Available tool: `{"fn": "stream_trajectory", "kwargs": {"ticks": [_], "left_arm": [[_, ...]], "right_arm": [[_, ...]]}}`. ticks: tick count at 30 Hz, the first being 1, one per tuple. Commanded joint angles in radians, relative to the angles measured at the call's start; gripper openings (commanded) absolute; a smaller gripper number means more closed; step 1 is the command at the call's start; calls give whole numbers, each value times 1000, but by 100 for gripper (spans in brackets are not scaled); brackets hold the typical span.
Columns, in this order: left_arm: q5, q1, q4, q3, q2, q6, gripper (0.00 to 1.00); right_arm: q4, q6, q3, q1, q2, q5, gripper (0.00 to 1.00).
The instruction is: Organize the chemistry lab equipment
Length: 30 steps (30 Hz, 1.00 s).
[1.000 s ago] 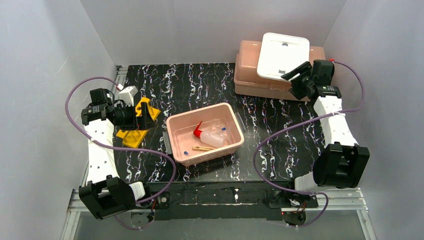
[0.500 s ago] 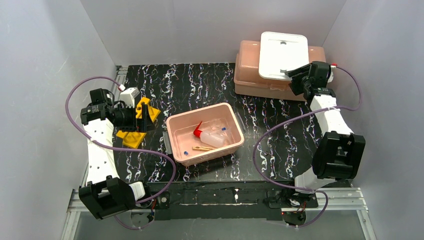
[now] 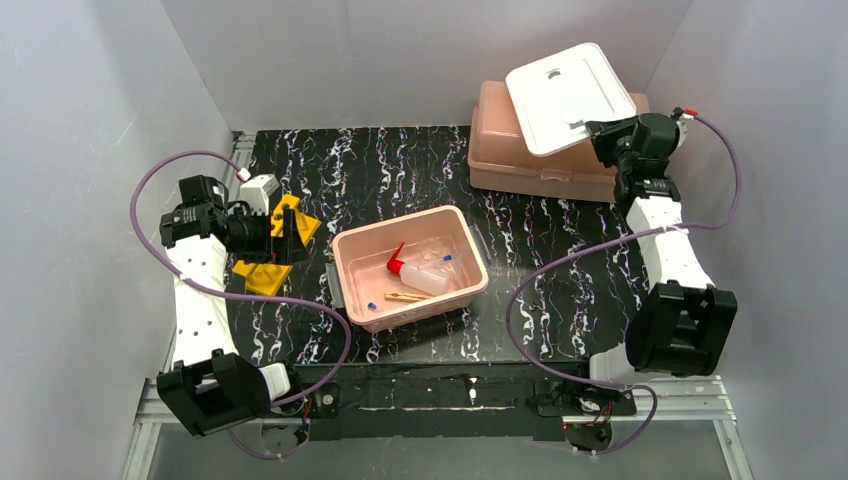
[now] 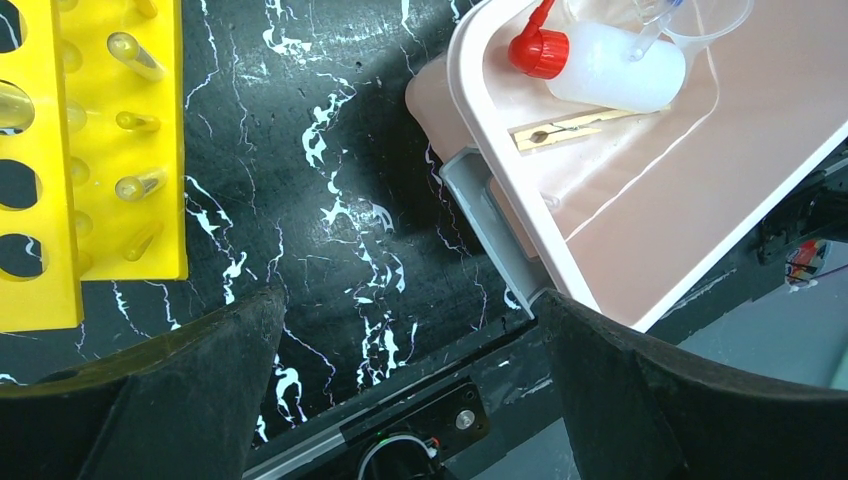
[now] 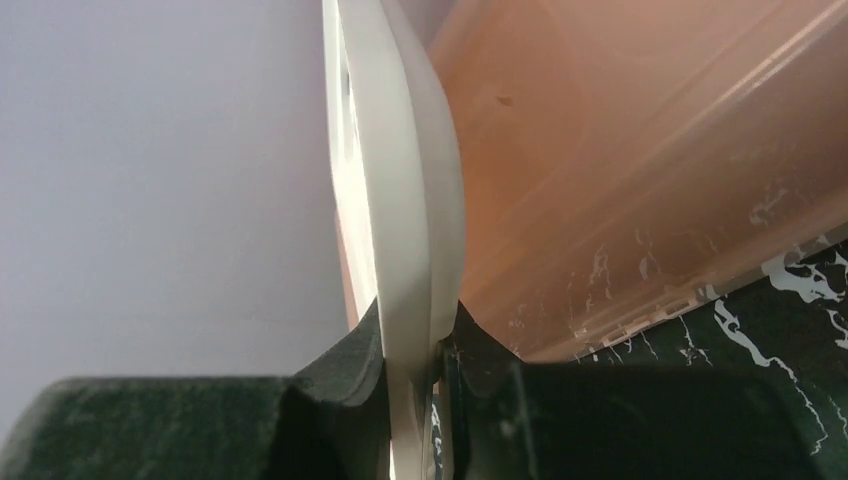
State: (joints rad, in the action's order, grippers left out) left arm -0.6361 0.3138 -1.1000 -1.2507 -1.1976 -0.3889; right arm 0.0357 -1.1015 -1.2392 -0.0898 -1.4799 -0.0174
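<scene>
At the far right corner, the right gripper is clamped on the edge of the white lid. Right wrist cam shows the fingers pinching the rim from both sides, edge-on, w/ the far pink tub just behind. Top cam alone shows the lid raised & tilted over that tub, not flat on it.

The left gripper gapes wide & holds nothing, over the black marbled table betw. the yellow rack & the near pink tub. Only the left wrist cam shows clear glass tubes in some rack holes.

In the near tub, the squeeze bottle w/ red nozzle lies on its side. The wooden stick lies just beside it, the small beaker behind. Top cam adds the blue-tipped pipettes.
</scene>
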Motion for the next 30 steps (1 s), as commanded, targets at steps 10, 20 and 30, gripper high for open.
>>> {"fn": "stream_trajectory", "kwargs": {"ticks": [10,20,30], "left_arm": [[-188,-1,7,-96,68,21,99],[-613,-1,74,-241,134,-59,100],[-684,-42,472,-159,302,-54,100]], "right_arm": [[2,712,-6,244,256,365,1],[161,1281,245,561,464,358,1],[200,1572,264,682,506,364,1]]}}
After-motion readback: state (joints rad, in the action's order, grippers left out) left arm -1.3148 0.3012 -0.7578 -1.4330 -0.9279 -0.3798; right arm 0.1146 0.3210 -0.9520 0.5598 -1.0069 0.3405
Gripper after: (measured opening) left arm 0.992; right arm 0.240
